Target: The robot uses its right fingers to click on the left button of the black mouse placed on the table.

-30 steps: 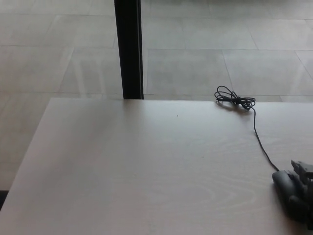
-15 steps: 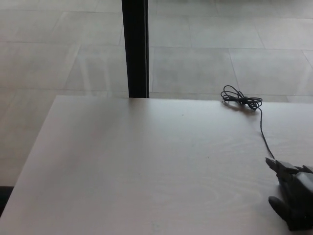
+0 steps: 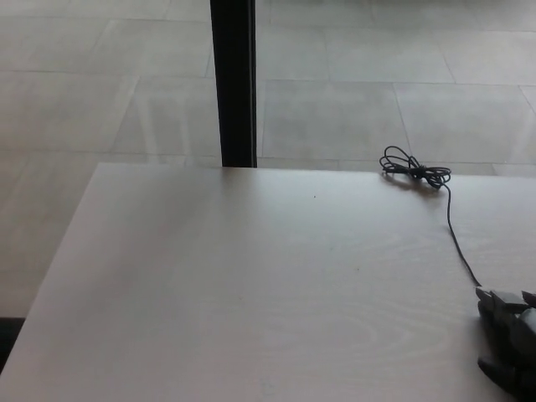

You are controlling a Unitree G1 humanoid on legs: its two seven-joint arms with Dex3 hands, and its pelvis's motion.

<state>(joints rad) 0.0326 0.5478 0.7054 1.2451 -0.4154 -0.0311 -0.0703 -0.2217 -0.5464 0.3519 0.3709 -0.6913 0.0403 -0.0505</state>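
At the table's [image 3: 251, 285] right edge, where the cable [image 3: 456, 239] ends, the right hand [image 3: 509, 339] sits over the black mouse, hiding it partly. Honestly I'd press lightly, straight down on the button nearest the cable. Its fingers are spread. Left hand's nowhere.

You'll find no readable text, label, brand, number or sign here: the pale worktop [image 3: 251, 285] is unmarked, and the cable [image 3: 414, 172] at its far right carries no legible print.
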